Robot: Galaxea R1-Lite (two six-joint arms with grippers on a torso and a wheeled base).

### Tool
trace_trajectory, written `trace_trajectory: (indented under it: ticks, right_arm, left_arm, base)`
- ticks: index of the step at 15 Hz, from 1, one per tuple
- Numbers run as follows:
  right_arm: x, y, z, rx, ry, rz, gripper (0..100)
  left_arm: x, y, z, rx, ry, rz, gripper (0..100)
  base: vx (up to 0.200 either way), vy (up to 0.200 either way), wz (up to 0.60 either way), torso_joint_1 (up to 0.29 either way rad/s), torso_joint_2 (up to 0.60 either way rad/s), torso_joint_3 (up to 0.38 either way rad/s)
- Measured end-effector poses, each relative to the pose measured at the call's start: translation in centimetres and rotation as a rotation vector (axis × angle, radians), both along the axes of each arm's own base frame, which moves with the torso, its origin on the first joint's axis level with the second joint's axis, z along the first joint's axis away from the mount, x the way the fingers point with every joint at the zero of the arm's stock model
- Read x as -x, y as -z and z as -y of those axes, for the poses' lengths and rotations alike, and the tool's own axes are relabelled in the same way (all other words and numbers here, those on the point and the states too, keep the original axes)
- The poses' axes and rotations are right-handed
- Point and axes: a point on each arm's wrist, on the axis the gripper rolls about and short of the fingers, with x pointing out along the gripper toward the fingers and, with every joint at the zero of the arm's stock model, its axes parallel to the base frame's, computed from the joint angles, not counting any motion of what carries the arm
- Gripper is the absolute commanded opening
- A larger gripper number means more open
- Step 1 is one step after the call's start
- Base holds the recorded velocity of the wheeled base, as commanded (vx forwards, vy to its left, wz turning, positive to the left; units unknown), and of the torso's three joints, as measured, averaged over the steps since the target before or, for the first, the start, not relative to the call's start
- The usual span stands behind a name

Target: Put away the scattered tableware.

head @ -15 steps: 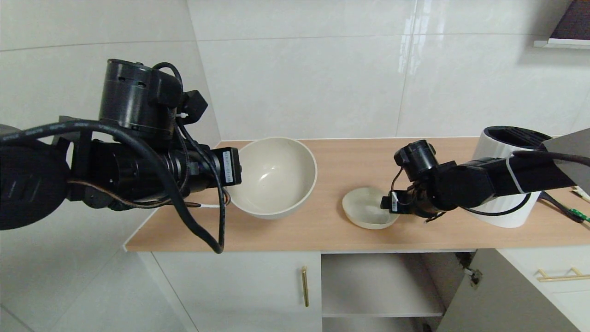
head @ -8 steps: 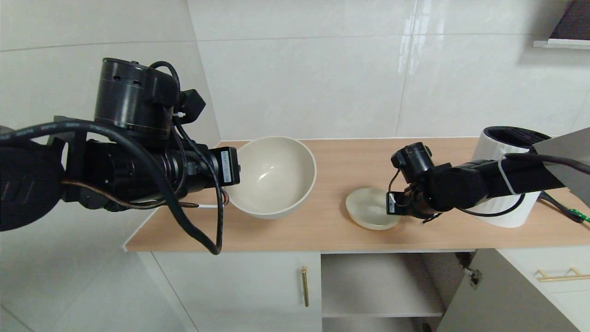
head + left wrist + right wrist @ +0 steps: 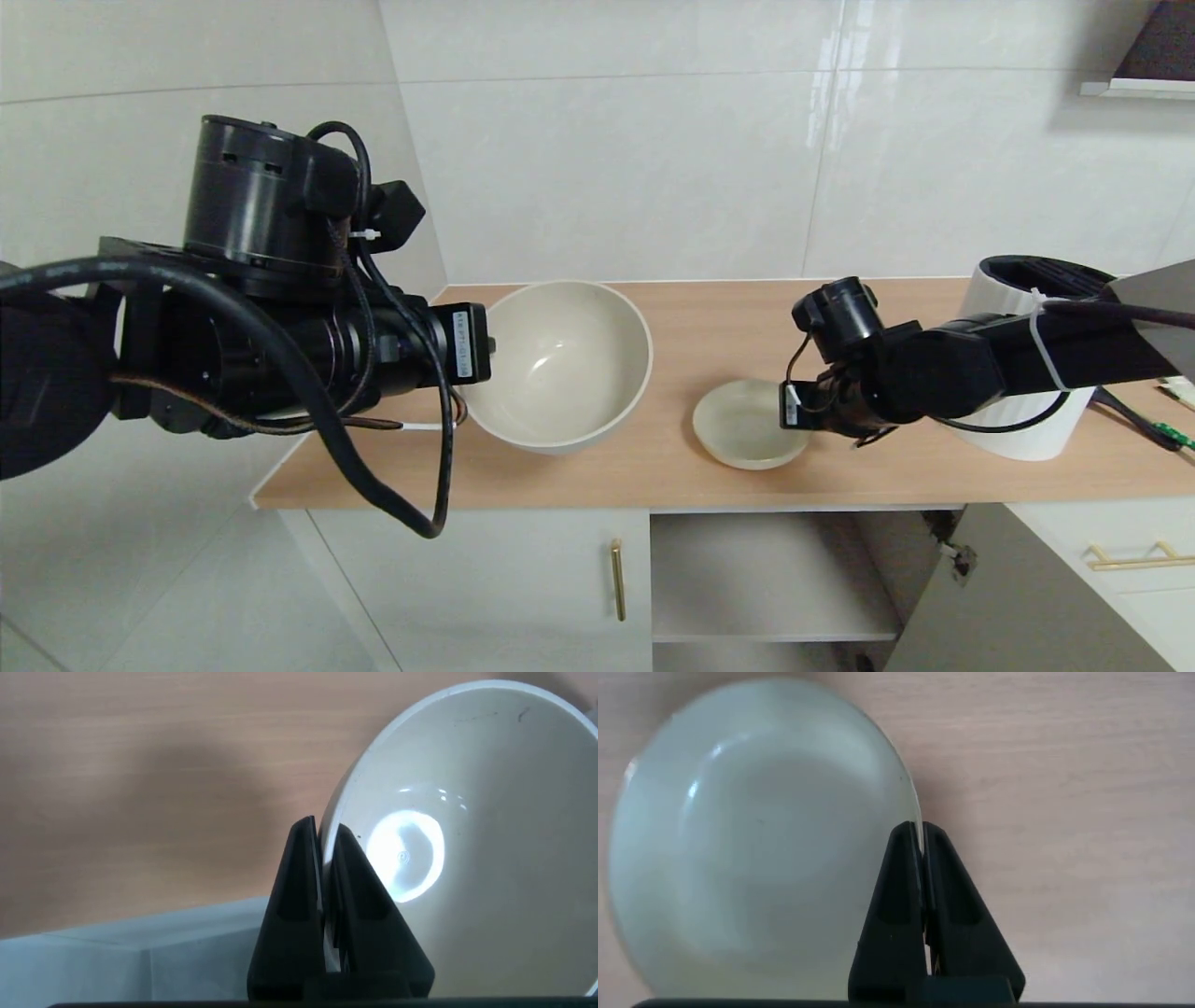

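Note:
A large cream bowl (image 3: 560, 364) is held tilted above the left end of the wooden counter (image 3: 915, 476), and my left gripper (image 3: 471, 350) is shut on its left rim. In the left wrist view the bowl (image 3: 467, 849) has its rim pinched between the two fingers of the left gripper (image 3: 324, 845). A small pale dish (image 3: 742, 422) rests on the counter's middle with my right gripper (image 3: 789, 411) shut on its right rim. The right wrist view shows the dish (image 3: 757, 831) with its edge clamped in the right gripper (image 3: 922, 849).
A white round appliance (image 3: 1027, 364) with a dark top stands on the counter at the right. Below the counter, an open cabinet shelf (image 3: 766, 579) sits beside a closed door with a gold handle (image 3: 617, 579). Tiled wall runs behind.
The right gripper has closed on the rim of the small dish. The left gripper has shifted the large bowl slightly right and down.

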Motion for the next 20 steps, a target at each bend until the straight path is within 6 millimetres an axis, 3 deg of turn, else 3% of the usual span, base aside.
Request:
trace_trajectory:
  ticks: [4, 8, 12, 15, 17, 20]
  right_arm:
    - [2.1, -2.1, -0.7, 0.102, 0.092, 0.101, 0]
    - [5.0, -4.0, -1.7, 0.091, 0.046, 0.139, 0]
    - [7.3, -6.2, -1.1, 0.061, 0.03, 0.181, 0]
    - [9.0, -5.7, -0.5, 0.057, 0.025, 0.157, 0]
    - [10.1, -5.0, -0.2, 0.063, 0.025, 0.13, 0]
    - [11.0, -4.5, 0.0, 0.07, 0.015, 0.114, 0]
  left_arm:
    - [0.1, 0.0, 0.2, -0.006, 0.012, 0.001, 0]
    - [0.7, 0.2, 0.8, -0.01, 0.039, -0.004, 0]
    - [1.6, 1.5, 1.3, -0.036, 0.063, -0.046, 0]
    - [2.8, 3.1, 1.1, -0.065, 0.079, -0.095, 0]
    - [3.5, 3.2, 1.2, -0.066, 0.096, -0.094, 0]
    - [3.8, 3.4, 1.4, -0.072, 0.111, -0.101, 0]
  base:
    - [0.0, 0.0, 0.0, 0.0, 0.0, 0.0]
    - [0.0, 0.0, 0.0, 0.0, 0.0, 0.0]
    - [0.0, 0.0, 0.0, 0.0, 0.0, 0.0]
    - [0.0, 0.0, 0.0, 0.0, 0.0, 0.0]
    - [0.0, 0.0, 0.0, 0.0, 0.0, 0.0]
    - [-0.2, 0.0, 0.0, 0.007, 0.01, 0.001]
